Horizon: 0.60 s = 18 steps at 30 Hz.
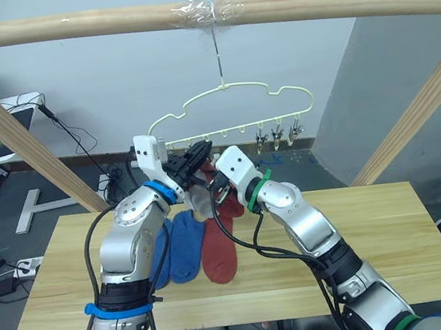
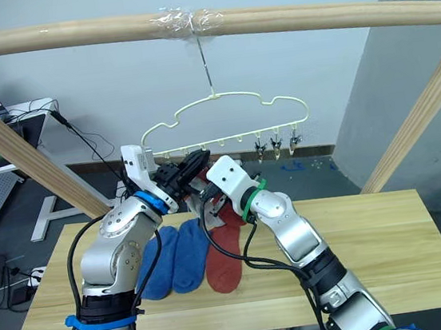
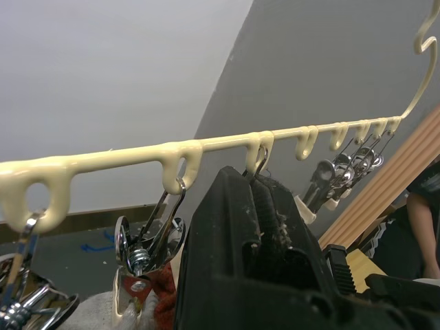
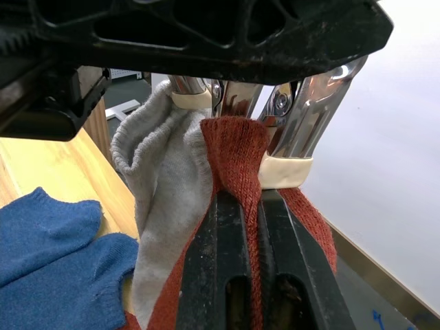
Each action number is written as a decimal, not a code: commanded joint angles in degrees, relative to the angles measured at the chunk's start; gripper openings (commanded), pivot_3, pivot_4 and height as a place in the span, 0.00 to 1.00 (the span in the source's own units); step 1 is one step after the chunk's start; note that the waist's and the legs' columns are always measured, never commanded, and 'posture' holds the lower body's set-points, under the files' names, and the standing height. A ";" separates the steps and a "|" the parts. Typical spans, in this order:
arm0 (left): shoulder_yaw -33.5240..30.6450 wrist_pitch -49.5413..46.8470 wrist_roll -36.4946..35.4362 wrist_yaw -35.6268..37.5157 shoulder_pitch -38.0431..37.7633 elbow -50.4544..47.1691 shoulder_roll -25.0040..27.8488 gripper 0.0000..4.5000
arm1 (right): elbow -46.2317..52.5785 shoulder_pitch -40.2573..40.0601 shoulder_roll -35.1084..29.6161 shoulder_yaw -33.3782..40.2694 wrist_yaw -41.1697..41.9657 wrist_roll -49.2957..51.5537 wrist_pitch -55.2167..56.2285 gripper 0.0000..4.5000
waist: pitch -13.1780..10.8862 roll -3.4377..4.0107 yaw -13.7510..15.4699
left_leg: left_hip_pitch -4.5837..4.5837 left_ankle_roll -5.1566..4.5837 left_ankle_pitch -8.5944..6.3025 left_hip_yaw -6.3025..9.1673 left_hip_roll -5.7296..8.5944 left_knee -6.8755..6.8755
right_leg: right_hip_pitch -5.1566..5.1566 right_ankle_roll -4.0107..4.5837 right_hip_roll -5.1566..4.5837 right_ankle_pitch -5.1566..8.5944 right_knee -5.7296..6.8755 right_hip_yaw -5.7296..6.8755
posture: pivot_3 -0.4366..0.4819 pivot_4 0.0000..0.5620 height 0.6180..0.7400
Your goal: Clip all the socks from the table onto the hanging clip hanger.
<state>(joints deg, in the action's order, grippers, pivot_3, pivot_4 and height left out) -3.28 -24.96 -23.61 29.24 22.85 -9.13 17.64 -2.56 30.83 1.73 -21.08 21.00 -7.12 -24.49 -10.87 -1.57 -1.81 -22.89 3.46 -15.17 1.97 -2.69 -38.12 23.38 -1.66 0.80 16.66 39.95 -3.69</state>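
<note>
Two blue socks [image 1: 181, 249]: we see them flat on the desk [image 1: 391, 241].
Right fingers [image 4: 240, 227]: pinched on a rust-red sock [image 4: 237, 148] at a clip [image 4: 292, 130].
Left fingers [image 3: 258, 206]: closed against a hanger [image 1: 230, 115] clip.

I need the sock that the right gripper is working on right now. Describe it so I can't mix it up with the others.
Start at the pale-yellow clip hanger under the wooden pole and drop to its clip row above the table. The right gripper pinches a rust-red sock at a metal clip. A grey sock hangs beside it; the other rust-red sock lies flat by the blue socks.
</note>
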 commanded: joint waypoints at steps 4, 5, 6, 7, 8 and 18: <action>-1.05 -1.55 -1.85 -0.81 0.32 -3.77 0.16 0.25 | 3.18 1.93 1.53 1.70 -0.61 1.70 0.25 0.00 | 0.00 0.00 -0.01 | 0.00 0.00 0.00 0.01 0.00 0.00 | 0.01 0.00 0.00 0.00 0.00 0.00 | 0.49 0.31 0.75; -0.90 -1.36 -1.56 -0.64 0.22 -3.65 0.38 0.33 | 3.32 1.85 1.86 1.99 -0.62 2.14 0.18 0.00 | 0.00 0.00 -0.01 | 0.00 0.00 0.00 0.01 0.00 0.01 | 0.01 0.00 0.00 0.00 0.00 0.00 | 0.49 0.31 0.75; -0.78 -1.23 -1.27 -0.66 0.09 -3.68 0.48 0.40 | 3.57 1.69 2.01 2.16 -0.61 2.45 0.12 0.00 | 0.00 0.00 -0.01 | 0.00 0.00 0.00 0.00 0.00 0.01 | 0.01 0.00 0.00 0.00 0.00 0.00 | 0.50 0.31 0.75; -0.28 -0.95 -0.97 0.34 -0.37 -3.66 1.11 0.47 | 3.76 1.61 2.12 2.33 -0.62 2.74 0.09 0.00 | 0.00 0.00 0.00 | 0.00 0.00 0.00 0.00 0.00 0.01 | 0.01 0.00 0.00 0.00 0.00 -0.01 | 0.50 0.31 0.75; -0.22 -0.53 -0.75 0.89 -0.92 -3.52 1.52 0.55 | 3.99 1.50 2.28 2.53 -0.56 3.08 -0.21 0.06 | 0.00 0.00 0.00 | 0.00 0.00 0.00 0.00 0.00 0.01 | 0.01 0.00 0.00 0.00 0.00 -0.01 | 0.50 0.31 0.75; -0.45 3.82 1.22 5.36 -6.15 -3.30 5.93 0.56 | 6.90 -0.25 -1.10 -0.75 2.16 1.46 -2.85 0.64 | 0.00 0.01 -0.02 | 0.00 0.00 0.00 -0.04 0.00 0.04 | 0.05 0.01 0.00 0.00 0.00 -0.03 | 0.50 0.31 0.75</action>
<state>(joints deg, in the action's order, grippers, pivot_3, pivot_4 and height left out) -3.11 -22.99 -22.82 33.07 17.07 -10.61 22.17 0.44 30.82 0.79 -21.47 22.62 -5.52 -27.15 -10.87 -1.56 -1.83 -22.90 3.46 -15.17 1.93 -2.70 -38.07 23.44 -1.65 0.80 16.66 39.95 -3.73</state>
